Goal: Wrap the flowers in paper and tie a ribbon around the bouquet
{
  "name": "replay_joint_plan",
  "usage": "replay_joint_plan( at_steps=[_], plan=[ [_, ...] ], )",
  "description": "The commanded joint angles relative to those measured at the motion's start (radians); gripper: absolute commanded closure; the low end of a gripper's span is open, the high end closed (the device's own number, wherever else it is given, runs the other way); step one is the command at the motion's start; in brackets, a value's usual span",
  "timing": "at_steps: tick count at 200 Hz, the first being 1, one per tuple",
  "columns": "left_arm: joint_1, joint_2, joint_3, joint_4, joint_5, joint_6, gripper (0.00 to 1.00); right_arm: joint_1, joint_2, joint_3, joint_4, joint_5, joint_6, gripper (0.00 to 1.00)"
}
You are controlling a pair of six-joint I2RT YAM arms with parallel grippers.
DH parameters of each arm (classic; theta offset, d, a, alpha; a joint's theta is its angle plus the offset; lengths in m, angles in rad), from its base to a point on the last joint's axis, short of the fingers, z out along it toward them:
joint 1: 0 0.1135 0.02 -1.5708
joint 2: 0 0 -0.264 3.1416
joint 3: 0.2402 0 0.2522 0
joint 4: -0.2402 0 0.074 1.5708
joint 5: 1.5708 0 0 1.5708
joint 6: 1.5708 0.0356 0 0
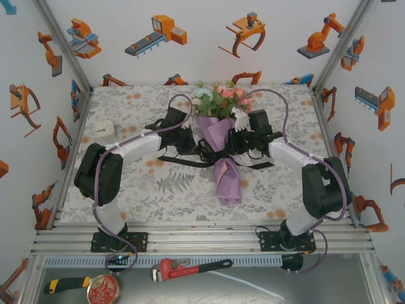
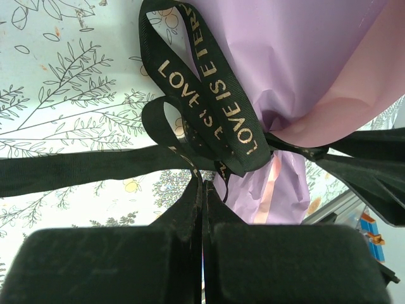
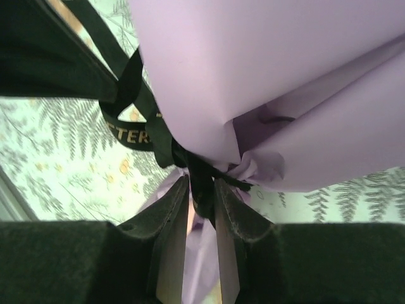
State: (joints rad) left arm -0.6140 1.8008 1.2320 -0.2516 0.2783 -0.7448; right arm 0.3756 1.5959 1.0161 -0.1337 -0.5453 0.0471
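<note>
The bouquet lies in the middle of the table, with the flowers (image 1: 218, 98) pointing to the far side. The lilac paper (image 1: 219, 135) is pinched in at the waist, and its tail (image 1: 228, 182) points toward the arms. A black ribbon (image 1: 183, 162) with gold lettering is looped round that waist, its ends trailing left and right. My left gripper (image 1: 192, 144) sits just left of the waist. In the left wrist view it (image 2: 202, 180) is shut, with a strand of ribbon (image 2: 209, 107) running into its tips beside the paper (image 2: 304, 57). My right gripper (image 3: 202, 183) stands slightly open, with bunched ribbon (image 3: 130, 130) between its tips under the paper (image 3: 253, 63).
A small white box (image 1: 104, 128) lies on the leaf-printed table cover (image 1: 126, 190) at the left. On the near shelf below the arm bases lie a red wrench (image 1: 186, 269), a round tin (image 1: 103, 289) and a yellow-handled knife (image 1: 66, 284). Printed walls close in three sides.
</note>
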Motion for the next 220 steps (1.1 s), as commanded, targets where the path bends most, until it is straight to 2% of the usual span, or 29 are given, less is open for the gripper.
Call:
replay_joint_plan(
  at_steps=[1,21,46,93,125,151,177,220],
  plan=[
    [0.005,-0.004,0.001,-0.015,0.016,0.026,1.00,0.026,-0.065,0.106,-0.157,0.046,-0.244,0.73],
    [0.005,-0.004,0.001,-0.016,0.023,0.025,1.00,0.055,-0.053,0.180,-0.261,0.074,-0.384,0.75],
    [0.008,0.005,0.010,-0.018,0.027,0.028,1.00,0.079,0.021,0.298,-0.441,-0.020,-0.515,0.75],
    [0.009,0.013,0.021,-0.013,0.033,0.021,1.00,0.139,0.252,0.607,-0.783,0.009,-0.537,0.76],
    [0.007,0.014,0.021,-0.013,0.030,0.018,1.00,0.175,0.333,0.661,-0.801,0.025,-0.528,0.74],
    [0.007,0.016,0.021,-0.009,0.030,0.011,1.00,0.184,0.368,0.671,-0.751,0.131,-0.501,0.69],
    [0.008,0.016,0.022,-0.010,0.028,0.010,1.00,0.184,0.393,0.682,-0.748,0.183,-0.503,0.70],
    [0.006,0.024,0.024,-0.004,0.028,0.005,1.00,0.185,0.386,0.684,-0.749,0.192,-0.501,0.72]
  ],
)
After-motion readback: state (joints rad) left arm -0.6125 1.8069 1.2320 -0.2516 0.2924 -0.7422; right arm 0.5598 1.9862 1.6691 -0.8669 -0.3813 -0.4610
